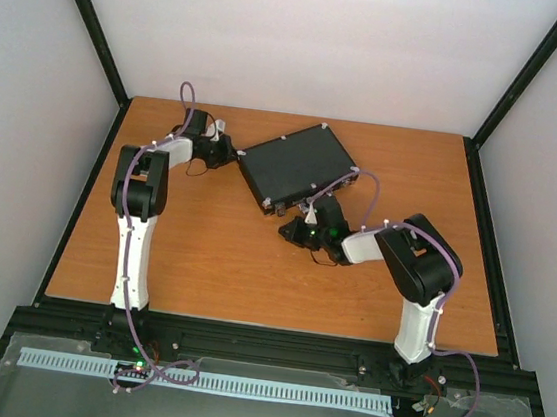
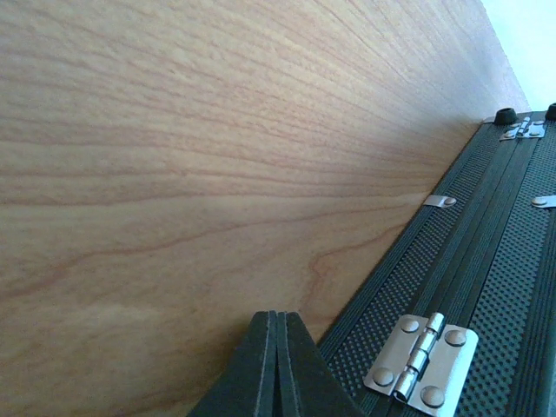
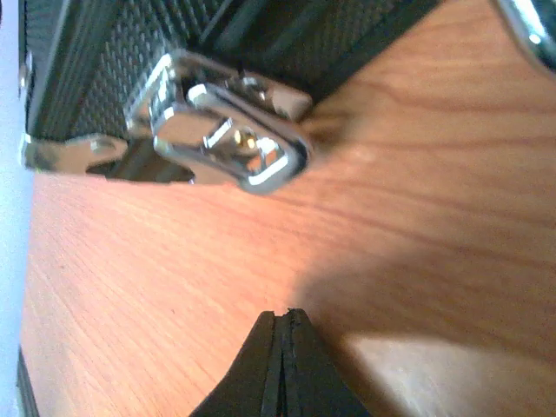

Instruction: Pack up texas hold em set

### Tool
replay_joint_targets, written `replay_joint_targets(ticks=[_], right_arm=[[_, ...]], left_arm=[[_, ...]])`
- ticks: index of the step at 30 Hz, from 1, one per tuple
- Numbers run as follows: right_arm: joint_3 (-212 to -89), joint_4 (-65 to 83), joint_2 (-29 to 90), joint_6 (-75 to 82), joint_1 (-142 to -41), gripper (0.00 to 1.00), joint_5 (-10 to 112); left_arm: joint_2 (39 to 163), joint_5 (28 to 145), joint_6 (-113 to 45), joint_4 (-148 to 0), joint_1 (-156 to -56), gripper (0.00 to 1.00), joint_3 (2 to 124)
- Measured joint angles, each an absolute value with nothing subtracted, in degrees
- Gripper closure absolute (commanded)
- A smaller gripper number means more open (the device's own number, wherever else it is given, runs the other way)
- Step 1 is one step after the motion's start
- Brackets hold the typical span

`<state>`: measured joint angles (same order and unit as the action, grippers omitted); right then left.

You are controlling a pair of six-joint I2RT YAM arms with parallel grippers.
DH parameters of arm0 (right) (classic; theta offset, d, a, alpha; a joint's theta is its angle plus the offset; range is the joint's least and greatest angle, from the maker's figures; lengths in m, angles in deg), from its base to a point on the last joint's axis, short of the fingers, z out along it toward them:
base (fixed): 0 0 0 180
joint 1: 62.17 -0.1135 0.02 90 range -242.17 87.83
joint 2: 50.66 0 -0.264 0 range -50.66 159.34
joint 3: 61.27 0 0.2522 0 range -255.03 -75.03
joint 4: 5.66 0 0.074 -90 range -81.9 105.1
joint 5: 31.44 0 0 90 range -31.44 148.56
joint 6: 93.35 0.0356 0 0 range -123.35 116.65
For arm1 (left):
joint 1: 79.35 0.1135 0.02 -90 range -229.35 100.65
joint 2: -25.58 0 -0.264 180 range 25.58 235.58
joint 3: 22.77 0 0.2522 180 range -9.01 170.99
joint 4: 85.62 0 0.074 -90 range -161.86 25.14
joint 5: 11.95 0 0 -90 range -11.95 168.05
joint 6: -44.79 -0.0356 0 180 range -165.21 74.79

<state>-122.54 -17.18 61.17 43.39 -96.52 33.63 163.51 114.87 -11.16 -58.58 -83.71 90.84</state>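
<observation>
**Item 1. Left gripper** [image 2: 277, 320]: one. Its two black fingers are pressed flat together with no gap and nothing between them. The tips hang low over bare wood, just beside the long hinged edge of the case.

**Item 2. Right gripper** [image 3: 282, 316]: one. Its two black fingers likewise meet along a single seam and hold nothing. The tips sit low over the wood, near the latch side of the case but apart from it.

**Item 3. Case** [image 1: 296, 165]: one, black, flat and rectangular, with the lid down. It lies at an angle on the far middle of the table, between the two grippers. The left gripper is at its left corner and the right gripper at its near corner.

**Item 3a. Hinges**: two are counted in the left wrist view, both silver. One is close by [image 2: 421, 360] and one is at the far end of the same edge [image 2: 524, 130].

**Item 3b. Silver tabs**: two, small, midway along that edge [image 2: 441, 201].

**Item 3c. Latch** [image 3: 221, 139]: one in the right wrist view, bright silver and blurred. Whether it is fastened cannot be told.

**Item 3d. Curved silver piece** [image 3: 532, 26]: one, cut off at the upper right corner of the right wrist view.

**Item 4. Table** [image 1: 202, 260]: one, with a wood-grain top. Both arm bases stand at its near edge.
</observation>
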Motion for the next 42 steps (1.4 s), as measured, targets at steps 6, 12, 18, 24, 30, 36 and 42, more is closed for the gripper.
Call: replay_joint_targets(ticks=[6,12,18,24,30,36,42], right_arm=[[-120.40,-14.62,58.18,40.55,-96.50,0.97,35.25],[-121.69,-15.19,58.40,40.22,-95.89,0.97,35.73],[-122.74,-18.65,59.27,41.03,-94.20,0.97,35.60],[-125.27,-18.60,60.15,40.81,-93.74,0.97,34.96],[-126.54,-18.14,62.90,40.84,-93.74,0.97,33.78],[-126.93,-17.14,62.97,40.81,-93.74,0.97,33.35],[-129.77,-15.26,64.02,40.70,-93.74,0.97,32.56]], left_arm=[[163.85,115.94,-11.47,-57.46,-83.50,0.99,91.30],[163.85,116.03,-11.84,-57.46,-83.47,0.99,91.23],[163.85,116.03,-12.08,-57.46,-83.47,0.99,91.23],[163.85,116.03,-12.08,-57.44,-83.47,0.99,91.23],[163.85,116.05,-12.08,-57.44,-83.47,0.99,91.23],[163.88,116.05,-12.10,-57.44,-83.47,0.99,91.26],[163.96,116.29,-12.06,-57.42,-83.30,0.99,91.34]])
